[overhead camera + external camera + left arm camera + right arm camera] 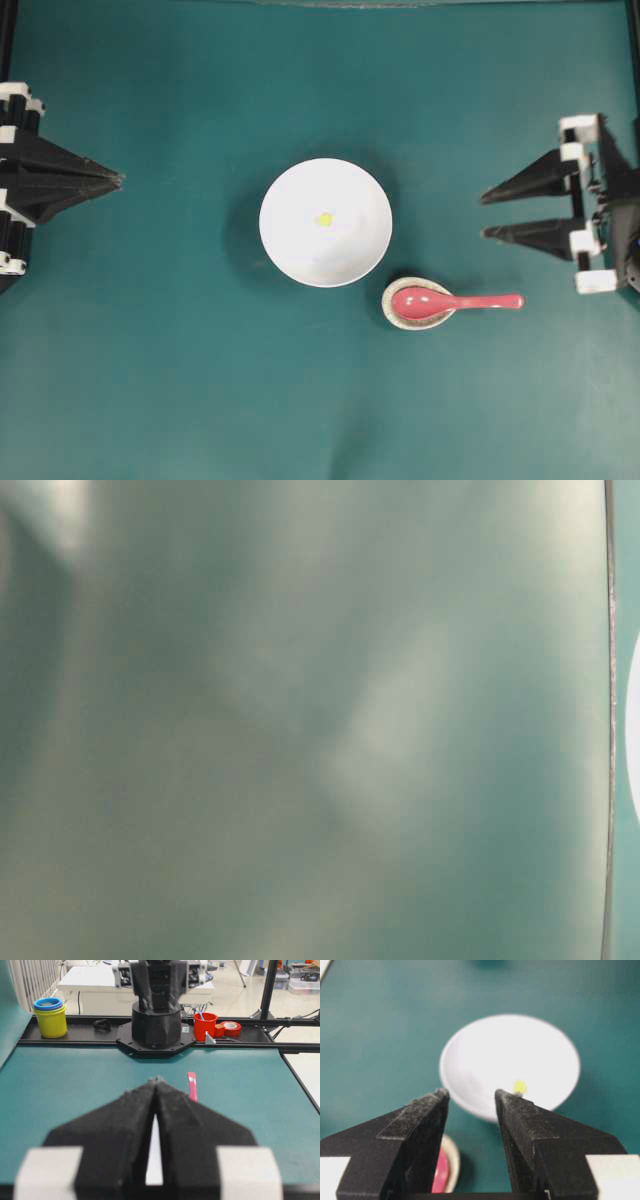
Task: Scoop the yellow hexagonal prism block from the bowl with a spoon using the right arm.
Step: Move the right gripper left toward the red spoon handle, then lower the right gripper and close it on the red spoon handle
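Beside the round white bowl [325,222], glossy pink spoon [455,302] lies untouched; right jaws released, left clenched.

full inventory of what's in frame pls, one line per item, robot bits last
bowl: 1, plain white, middle of the table
yellow hexagonal prism block: 1, bright yellow, inside the bowl near its centre
spoon: 1, pink-red, scoop lying in the spoon rest, handle pointing toward the right arm's side
spoon rest: 1, speckled off-white, just beside the bowl's lower right in the overhead view
table: 1, teal surface
stacked cups: yellow with blue on top, far edge of the table in the left wrist view
red cup: 1, red, same far edge, tape rolls beside it
left gripper: 1, black, left edge, jaws shut, holding nothing
right gripper: 1, black, right edge, jaws open, empty
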Motion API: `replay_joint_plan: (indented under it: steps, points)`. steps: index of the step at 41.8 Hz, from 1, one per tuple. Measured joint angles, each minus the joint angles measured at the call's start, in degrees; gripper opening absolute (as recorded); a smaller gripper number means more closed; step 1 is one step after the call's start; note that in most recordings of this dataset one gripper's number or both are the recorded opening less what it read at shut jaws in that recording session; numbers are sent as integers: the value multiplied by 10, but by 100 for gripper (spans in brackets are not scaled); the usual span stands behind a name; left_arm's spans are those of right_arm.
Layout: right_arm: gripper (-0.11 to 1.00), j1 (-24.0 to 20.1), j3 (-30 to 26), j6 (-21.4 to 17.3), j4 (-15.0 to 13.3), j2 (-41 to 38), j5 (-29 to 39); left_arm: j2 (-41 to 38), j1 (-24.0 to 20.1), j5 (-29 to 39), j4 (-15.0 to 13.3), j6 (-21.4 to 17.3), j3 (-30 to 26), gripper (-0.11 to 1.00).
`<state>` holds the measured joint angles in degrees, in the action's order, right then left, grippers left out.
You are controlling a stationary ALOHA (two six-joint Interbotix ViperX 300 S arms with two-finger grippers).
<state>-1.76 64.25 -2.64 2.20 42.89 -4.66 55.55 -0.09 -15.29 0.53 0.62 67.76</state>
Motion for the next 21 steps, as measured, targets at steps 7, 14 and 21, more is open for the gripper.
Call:
replay_joint_plan:
  steps: [7, 14, 21]
  points:
    - [49, -18, 13, 0, 8, -52, -36, 0, 0, 0, 0, 0, 0, 0]
    - [49, -38, 36, -1, 22, -104, -106, -1, 0, 0, 1, 0, 0, 0]
    - [49, -58, 55, -7, 39, -156, -167, -1, 0, 0, 1, 0, 0, 0]
